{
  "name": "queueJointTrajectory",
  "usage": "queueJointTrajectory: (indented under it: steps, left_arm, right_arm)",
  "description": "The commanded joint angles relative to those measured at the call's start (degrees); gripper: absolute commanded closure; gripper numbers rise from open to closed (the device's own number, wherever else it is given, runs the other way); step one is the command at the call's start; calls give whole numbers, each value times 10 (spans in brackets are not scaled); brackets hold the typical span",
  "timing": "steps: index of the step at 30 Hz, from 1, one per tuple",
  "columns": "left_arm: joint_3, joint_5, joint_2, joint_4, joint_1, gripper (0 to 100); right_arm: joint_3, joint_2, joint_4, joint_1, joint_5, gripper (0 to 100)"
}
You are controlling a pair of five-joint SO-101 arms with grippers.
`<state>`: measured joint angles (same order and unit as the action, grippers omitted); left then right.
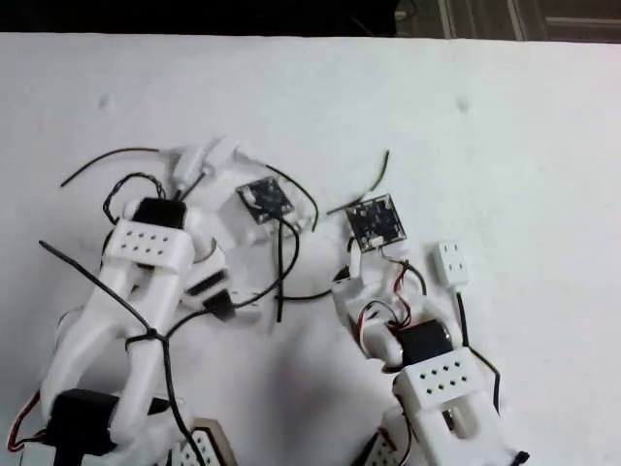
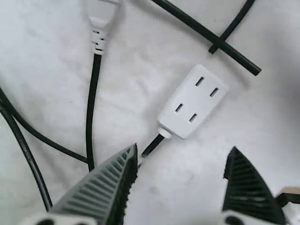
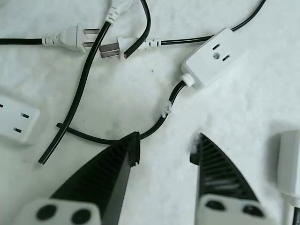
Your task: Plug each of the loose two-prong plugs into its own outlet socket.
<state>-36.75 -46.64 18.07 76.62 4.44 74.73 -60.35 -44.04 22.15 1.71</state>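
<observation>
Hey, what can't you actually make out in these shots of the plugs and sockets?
Left wrist view: white plug cut off by the frame edge, prongs unseen.
Right wrist view: white object cut off by the edge, identity unclear; outlet partly cropped.
High view: plugs too small and blurred to show their prongs.

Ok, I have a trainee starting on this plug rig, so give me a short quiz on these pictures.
1. True or false: the left end effector is shut on the white rectangular plastic outlet block.
2. How many slots show on that block's face? A two, B four, C six.
3. Fill in: in the right wrist view, the prongs of the two white two-prong plugs are ___ (bare or inserted).
Key: 1 false, it is open; 2 B; 3 bare.
</observation>
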Motion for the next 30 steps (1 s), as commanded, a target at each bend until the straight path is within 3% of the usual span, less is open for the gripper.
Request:
queueJointTrajectory:
  steps: [1, 10, 18, 23, 30]
  left_arm:
    - [-34, -47, 22, -62, 12, 683]
    - [-146, -32, 22, -207, 44, 705]
    - [-183, -6, 22, -217, 41, 829]
    - [-181, 105, 27, -197, 43, 918]
    - [-149, 236, 27, -132, 43, 894]
  right_arm:
    - [-4, 1, 7, -3, 7, 819]
    - [-4, 1, 7, -4, 7, 819]
    - [-4, 1, 7, -4, 7, 819]
    - [-4, 1, 7, -5, 7, 819]
    - [-4, 1, 7, -4, 7, 819]
